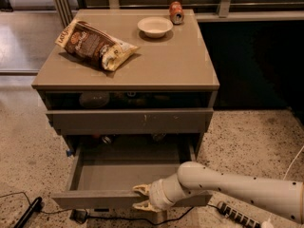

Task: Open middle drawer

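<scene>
The middle drawer is pulled well out of the grey-brown cabinet, and its matte grey inside is bare in front, with a few things at the dark back. Its flat front faces me at the bottom of the view. My gripper reaches in from the right on a white arm. Its two pale fingers clasp the top edge of the drawer front, one finger inside the drawer and one outside. The taller top front with a small pale centre mark stands slightly out above. The lowest front is hidden under the open drawer.
On the cabinet top lie a chip bag, a white bowl and a can. Black cables run on the speckled floor at the left. A power strip lies at the lower right.
</scene>
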`<state>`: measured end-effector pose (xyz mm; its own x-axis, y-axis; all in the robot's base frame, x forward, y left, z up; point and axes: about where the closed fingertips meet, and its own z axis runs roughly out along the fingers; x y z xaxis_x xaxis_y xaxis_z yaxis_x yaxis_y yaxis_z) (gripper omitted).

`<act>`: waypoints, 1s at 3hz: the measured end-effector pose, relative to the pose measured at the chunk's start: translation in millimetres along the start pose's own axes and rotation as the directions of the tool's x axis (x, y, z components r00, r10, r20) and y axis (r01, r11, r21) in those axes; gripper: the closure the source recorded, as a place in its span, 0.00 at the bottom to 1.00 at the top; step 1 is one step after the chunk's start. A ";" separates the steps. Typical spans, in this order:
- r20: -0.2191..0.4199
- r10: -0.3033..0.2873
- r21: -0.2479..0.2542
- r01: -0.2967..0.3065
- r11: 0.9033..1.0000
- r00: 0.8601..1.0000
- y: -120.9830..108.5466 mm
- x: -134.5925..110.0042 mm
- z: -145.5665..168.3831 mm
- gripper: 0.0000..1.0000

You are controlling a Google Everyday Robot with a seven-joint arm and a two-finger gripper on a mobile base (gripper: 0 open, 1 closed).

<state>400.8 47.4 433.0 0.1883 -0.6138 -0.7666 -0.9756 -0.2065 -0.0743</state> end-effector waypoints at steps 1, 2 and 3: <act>-0.006 0.005 -0.005 -0.006 1.000 1.000 11.1 1.2 0.2 1.00; -0.006 0.005 -0.005 -0.006 1.000 1.000 10.3 -1.0 -1.1 1.00; -0.007 0.009 -0.009 -0.009 1.000 1.000 20.9 -0.8 -0.7 1.00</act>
<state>380.3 43.1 432.5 0.1802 -0.6212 -0.7626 -0.9763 -0.2075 -0.0617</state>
